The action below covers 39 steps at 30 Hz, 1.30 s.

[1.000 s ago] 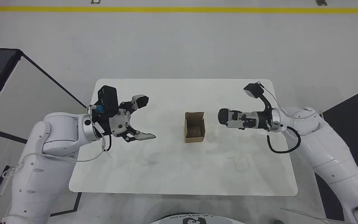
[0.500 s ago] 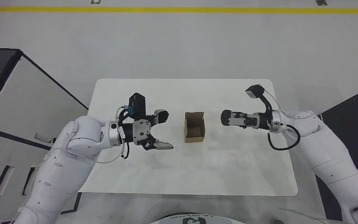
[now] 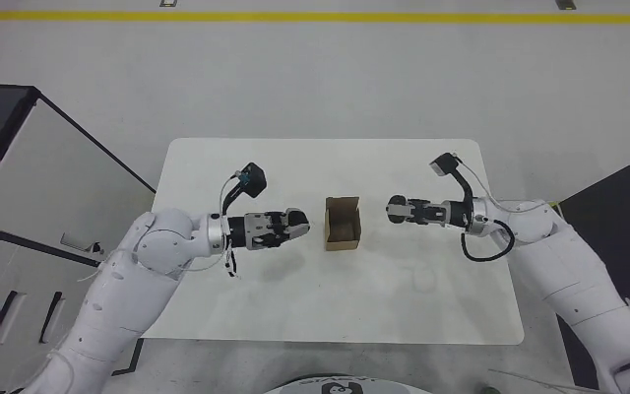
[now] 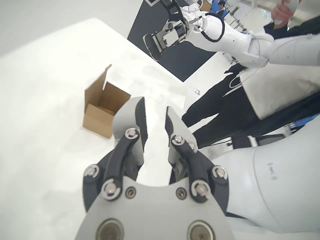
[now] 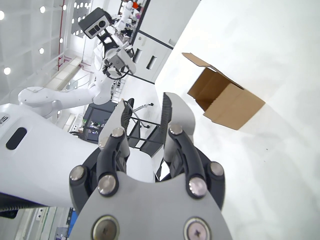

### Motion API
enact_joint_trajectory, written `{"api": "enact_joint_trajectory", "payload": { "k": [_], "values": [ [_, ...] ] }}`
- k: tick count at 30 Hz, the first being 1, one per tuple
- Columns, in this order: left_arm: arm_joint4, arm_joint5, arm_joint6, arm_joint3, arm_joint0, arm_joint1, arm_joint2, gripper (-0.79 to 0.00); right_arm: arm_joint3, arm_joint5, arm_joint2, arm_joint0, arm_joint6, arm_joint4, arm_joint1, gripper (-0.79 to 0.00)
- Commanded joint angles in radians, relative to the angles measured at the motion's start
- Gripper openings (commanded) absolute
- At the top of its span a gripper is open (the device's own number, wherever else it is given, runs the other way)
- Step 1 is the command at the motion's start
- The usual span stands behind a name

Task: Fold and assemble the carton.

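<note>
A small brown carton [image 3: 343, 224] stands upright near the middle of the white table [image 3: 394, 295], its top open and one flap raised. It also shows in the left wrist view [image 4: 100, 111] and the right wrist view [image 5: 225, 101]. My left gripper [image 3: 300, 225] hovers just left of the carton, apart from it. Its fingers stand a narrow gap apart with nothing between them [image 4: 154, 106]. My right gripper [image 3: 392, 209] hangs a short way right of the carton and points at it. It is narrowly open and holds nothing [image 5: 145, 103].
Bare table surface lies all around the carton. A dark panel [image 3: 20, 128] stands off the table's right side. A person [image 4: 287, 16] holding a controller stands beyond the table's right edge.
My left gripper has swung right toward the carton, and its fingers have gone from wide open to a narrow gap. The right gripper has shifted only slightly.
</note>
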Motion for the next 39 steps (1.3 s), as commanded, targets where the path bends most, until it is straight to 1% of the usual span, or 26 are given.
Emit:
{"api": "enact_joint_trajectory", "payload": {
  "k": [1,4,9,16,18,20,25,28,31,39],
  "values": [
    [-0.124,0.031,-0.051,0.065,-0.040,-0.010,0.054,-0.785,0.018,0.022,-0.023,0.009,-0.024,-0.022,-0.011,-0.785],
    [-0.234,0.052,-0.067,0.155,-0.085,-0.029,0.124,-0.785,0.053,0.052,-0.060,0.027,-0.047,-0.042,-0.029,-0.785],
    [-0.367,0.092,-0.078,0.281,-0.160,-0.067,0.227,-0.785,0.116,0.083,-0.111,0.064,-0.070,-0.068,-0.059,-0.785],
    [-0.371,0.094,-0.077,0.291,-0.166,-0.069,0.232,-0.785,0.123,0.085,-0.117,0.069,-0.072,-0.071,-0.062,-0.785],
    [-0.385,0.122,-0.058,0.292,-0.159,-0.072,0.238,-0.785,0.115,0.094,-0.121,0.064,-0.087,-0.090,-0.064,-0.785],
    [-0.366,0.172,-0.027,0.311,-0.168,-0.078,0.249,-0.785,0.107,0.126,-0.131,0.065,-0.122,-0.137,-0.069,-0.785],
    [-0.407,0.238,0.068,0.350,-0.187,-0.103,0.285,-0.785,0.112,0.158,-0.153,0.075,-0.159,-0.156,-0.088,-0.785],
    [-0.404,0.281,0.103,0.381,-0.203,-0.116,0.303,-0.785,0.120,0.180,-0.168,0.083,-0.174,-0.167,-0.100,-0.785],
    [-0.404,0.307,0.109,0.402,-0.217,-0.126,0.319,-0.785,0.127,0.183,-0.173,0.087,-0.180,-0.167,-0.109,-0.785],
    [-0.405,0.323,0.100,0.458,-0.237,-0.143,0.331,-0.785,0.143,0.175,-0.184,0.097,-0.164,-0.175,-0.128,-0.785]
  ]
}}
